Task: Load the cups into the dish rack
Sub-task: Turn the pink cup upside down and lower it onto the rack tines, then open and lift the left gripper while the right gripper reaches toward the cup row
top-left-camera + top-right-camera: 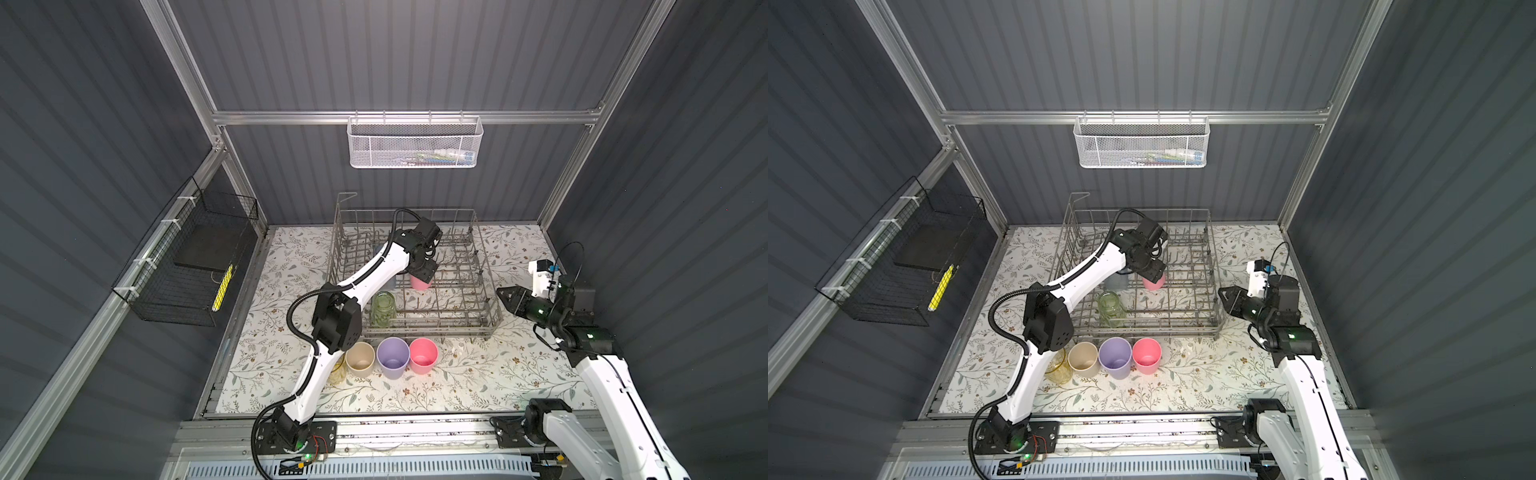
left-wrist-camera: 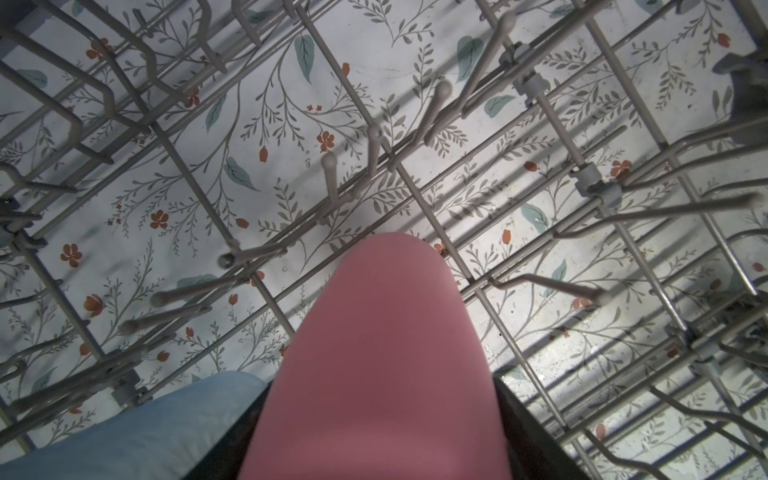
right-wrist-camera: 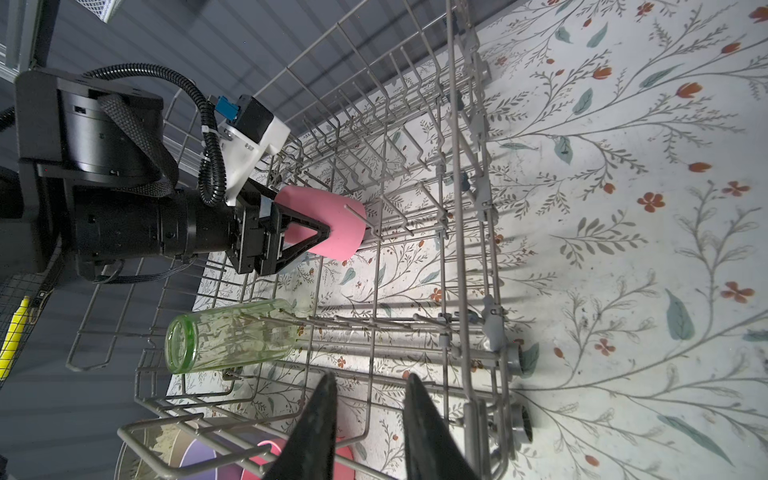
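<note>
The left gripper (image 3: 322, 226) was opening around a pink cup (image 3: 347, 243) among the tines near the middle of the dish rack (image 1: 488, 286). The right gripper (image 3: 370, 376) hung open and empty just beside the rack's right edge.

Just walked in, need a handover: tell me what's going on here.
The left gripper is opening around a pink cup among the tines of the dish rack. A green cup and a blue-grey cup are inside. The yellow cup, beige cup, lavender cup and second pink cup stand on the table in front. The right gripper hangs open and empty beside the rack.
</note>
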`<state>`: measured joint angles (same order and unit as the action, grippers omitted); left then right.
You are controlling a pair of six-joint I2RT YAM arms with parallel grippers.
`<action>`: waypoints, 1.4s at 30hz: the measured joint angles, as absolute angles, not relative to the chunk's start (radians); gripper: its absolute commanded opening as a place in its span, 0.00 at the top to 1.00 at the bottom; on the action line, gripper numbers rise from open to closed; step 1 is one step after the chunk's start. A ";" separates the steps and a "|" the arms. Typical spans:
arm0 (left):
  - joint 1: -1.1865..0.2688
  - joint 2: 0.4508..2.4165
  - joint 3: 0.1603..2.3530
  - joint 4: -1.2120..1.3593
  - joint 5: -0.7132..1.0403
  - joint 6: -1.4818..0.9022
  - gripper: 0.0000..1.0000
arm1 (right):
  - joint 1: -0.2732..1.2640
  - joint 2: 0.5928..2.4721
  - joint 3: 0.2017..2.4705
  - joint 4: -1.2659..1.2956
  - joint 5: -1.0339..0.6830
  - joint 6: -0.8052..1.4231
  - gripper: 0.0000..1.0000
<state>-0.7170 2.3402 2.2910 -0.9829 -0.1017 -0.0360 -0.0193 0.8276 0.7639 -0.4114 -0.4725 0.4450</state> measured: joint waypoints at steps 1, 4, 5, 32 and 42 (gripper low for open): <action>-0.718 2.342 2.292 -0.984 -0.103 -0.036 0.25 | -0.020 0.829 0.764 -0.411 -0.472 0.445 0.70; -0.719 2.350 2.292 -0.986 -0.102 -0.036 0.20 | -0.020 0.831 0.764 -0.411 -0.473 0.445 0.70; -0.719 2.353 2.292 -0.987 -0.102 -0.037 0.19 | -0.020 0.833 0.764 -0.411 -0.473 0.445 0.70; -0.720 2.146 2.242 -0.967 -0.029 -0.049 0.00 | -0.020 0.839 0.763 -0.411 -0.492 0.448 0.70; -0.720 1.914 2.090 -0.820 0.000 -0.065 0.00 | -0.011 0.766 0.789 -0.433 -0.533 0.435 0.72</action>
